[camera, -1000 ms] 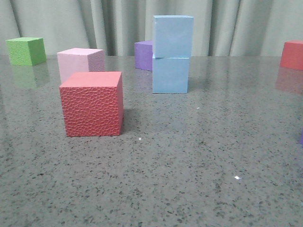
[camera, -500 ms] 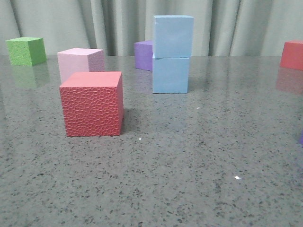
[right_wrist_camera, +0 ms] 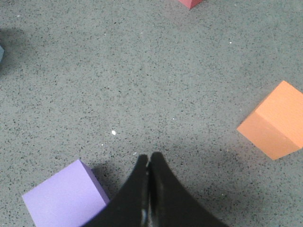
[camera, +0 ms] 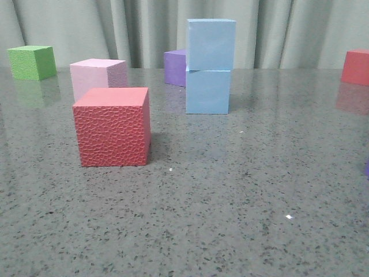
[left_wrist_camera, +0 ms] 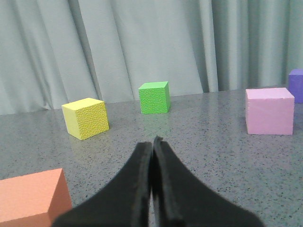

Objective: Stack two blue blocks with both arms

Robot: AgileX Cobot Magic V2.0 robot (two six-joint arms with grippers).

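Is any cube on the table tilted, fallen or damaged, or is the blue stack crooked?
Nothing stands out. The upper blue block sits flat on the lower blue block, edges nearly aligned. The red cube and pink cube rest upright and intact.

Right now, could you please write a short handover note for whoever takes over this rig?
Left gripper: shut, empty, above the table.
Right gripper: shut, empty, above bare tabletop beside a purple cube.
Blue blocks: upper blue block sits on the lower blue block, roughly aligned, far centre, in front of another purple cube.
Done: the stack stands, no gripper touching it.
Left: apparently nothing; just avoid knocking it.
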